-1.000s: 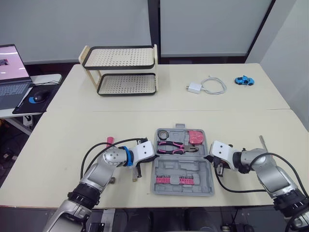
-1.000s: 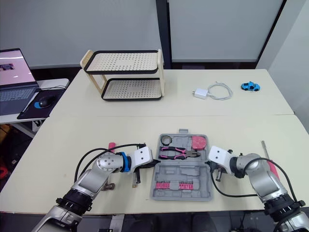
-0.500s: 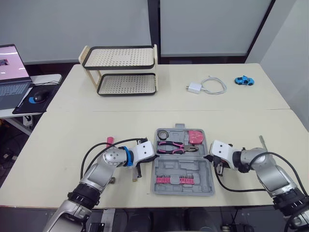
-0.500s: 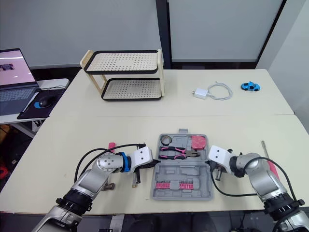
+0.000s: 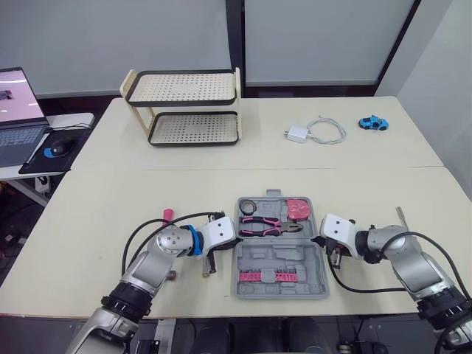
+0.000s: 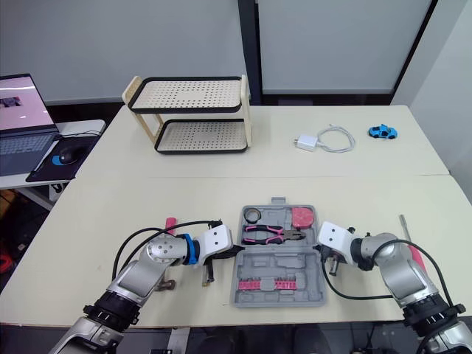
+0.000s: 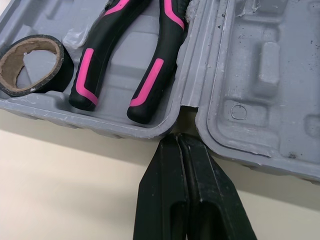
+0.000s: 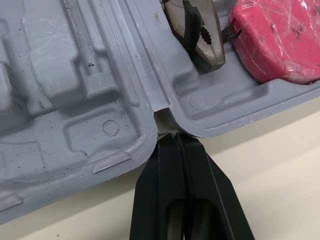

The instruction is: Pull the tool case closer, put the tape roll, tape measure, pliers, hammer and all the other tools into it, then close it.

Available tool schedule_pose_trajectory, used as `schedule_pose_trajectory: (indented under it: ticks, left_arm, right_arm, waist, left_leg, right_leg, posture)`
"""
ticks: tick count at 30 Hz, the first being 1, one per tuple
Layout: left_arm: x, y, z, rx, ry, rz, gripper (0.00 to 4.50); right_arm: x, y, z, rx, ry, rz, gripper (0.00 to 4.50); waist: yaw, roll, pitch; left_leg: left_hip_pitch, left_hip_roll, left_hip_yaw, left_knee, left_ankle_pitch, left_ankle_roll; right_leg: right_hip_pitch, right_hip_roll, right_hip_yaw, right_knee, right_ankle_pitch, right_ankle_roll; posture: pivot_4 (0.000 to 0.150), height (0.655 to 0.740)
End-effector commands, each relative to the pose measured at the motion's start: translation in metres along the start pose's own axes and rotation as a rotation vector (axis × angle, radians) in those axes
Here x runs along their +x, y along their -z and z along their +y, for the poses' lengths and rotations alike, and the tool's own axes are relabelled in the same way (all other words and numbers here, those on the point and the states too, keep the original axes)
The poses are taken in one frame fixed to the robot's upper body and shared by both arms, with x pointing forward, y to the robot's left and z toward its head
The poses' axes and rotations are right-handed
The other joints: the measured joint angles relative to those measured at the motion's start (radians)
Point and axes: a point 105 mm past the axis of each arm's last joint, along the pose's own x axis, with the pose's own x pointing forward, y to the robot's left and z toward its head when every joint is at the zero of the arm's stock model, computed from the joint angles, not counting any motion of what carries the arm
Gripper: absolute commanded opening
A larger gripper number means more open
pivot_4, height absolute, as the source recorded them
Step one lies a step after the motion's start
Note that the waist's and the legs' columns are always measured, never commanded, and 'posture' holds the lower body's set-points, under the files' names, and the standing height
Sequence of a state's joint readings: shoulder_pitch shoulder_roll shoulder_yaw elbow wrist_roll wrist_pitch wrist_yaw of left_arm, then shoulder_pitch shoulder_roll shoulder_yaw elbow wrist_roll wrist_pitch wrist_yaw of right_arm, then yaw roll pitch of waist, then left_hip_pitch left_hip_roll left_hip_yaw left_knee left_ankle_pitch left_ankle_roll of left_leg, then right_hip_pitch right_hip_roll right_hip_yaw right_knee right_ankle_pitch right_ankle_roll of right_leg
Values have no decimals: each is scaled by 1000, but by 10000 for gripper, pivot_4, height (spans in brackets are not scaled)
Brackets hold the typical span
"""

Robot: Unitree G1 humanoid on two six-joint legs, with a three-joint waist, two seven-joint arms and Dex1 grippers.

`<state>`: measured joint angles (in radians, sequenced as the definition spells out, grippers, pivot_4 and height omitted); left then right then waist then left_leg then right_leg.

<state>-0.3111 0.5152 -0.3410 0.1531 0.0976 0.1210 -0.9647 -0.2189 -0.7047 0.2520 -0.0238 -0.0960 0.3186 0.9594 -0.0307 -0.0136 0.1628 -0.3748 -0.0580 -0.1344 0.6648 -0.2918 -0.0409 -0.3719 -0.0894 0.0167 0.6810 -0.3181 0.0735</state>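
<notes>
Not much has moved in the last second: the left fingers [image 7: 167, 170] are still pressed flat together on nothing, tips poked at the hinge notch on one side of the tool case [image 5: 281, 254], and the right fingers [image 8: 167, 165] mirror that on the opposite side. Just past the left tips sit the tape roll [image 7: 30, 62] and pliers [image 7: 135, 55], past the right tips the pink tape measure [image 8: 280, 35], with the case open flat on the surface [image 5: 110, 221]. My guess is the pull-closer bit is about done, and a small loose tool [image 5: 206, 267] beside the left fingers still needs loading.
</notes>
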Motion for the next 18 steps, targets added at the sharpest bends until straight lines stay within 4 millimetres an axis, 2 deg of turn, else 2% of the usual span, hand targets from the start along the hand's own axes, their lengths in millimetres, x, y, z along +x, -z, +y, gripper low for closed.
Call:
schedule_pose_trajectory:
  ticks: [1, 10, 18]
  left_arm:
    - [-4, -3, 1, 24, -3, -12, 352]
    - [-6, 0, 8, 28, -26, -1, 352]
    - [-21, 2, 7, 6, -25, 0, 352]
  right_arm:
    - [-5, -8, 1, -22, 1, -23, 0]
    - [-8, -6, 2, -6, 10, -16, 0]
    - [-25, 4, -12, -11, 93, 25, 0]
  waist:
    - [0, 0, 0]
    - [1, 0, 0]
    - [0, 0, 0]
  left_leg:
    - [0, 0, 0, 0, 0, 0]
    - [0, 0, 0, 0, 0, 0]
    - [0, 0, 0, 0, 0, 0]
  right_leg:
    - [0, 0, 0, 0, 0, 0]
    - [0, 0, 0, 0, 0, 0]
    - [0, 0, 0, 0, 0, 0]
  posture:
    - [1500, 7400]
    - [1500, 7400]
    - [1500, 7400]
